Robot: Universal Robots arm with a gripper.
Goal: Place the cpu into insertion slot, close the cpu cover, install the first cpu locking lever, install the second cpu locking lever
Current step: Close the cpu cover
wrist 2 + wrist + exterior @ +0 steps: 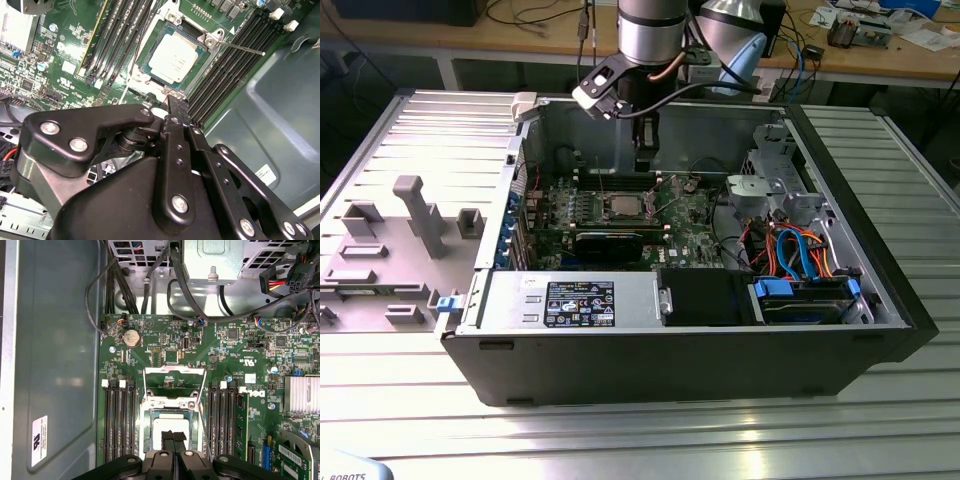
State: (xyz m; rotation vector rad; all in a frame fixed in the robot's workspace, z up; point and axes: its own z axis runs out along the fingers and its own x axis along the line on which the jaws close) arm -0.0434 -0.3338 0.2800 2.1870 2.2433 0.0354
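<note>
The cpu [170,426], a dull silver square, lies flat in the insertion slot [148,426] on the green motherboard; it also shows in the second wrist view as the cpu [172,57] and in the exterior view as the cpu [621,207]. The cpu cover [174,371], a thin metal frame, stands raised on its hinge side beside the slot. Thin wire locking levers [202,407] stick up free along the slot, one lever [242,48] jutting out from a corner. My gripper [175,437] hovers well above the slot's edge, shut, with nothing between its fingers [178,107].
Black memory slots [119,420] flank the socket on both sides. Cable bundles [125,290] and a metal drive cage [770,180] lie beyond the board. The case wall [55,365] rises close by, and a finned heatsink [301,394] and a black card [608,242] sit nearby.
</note>
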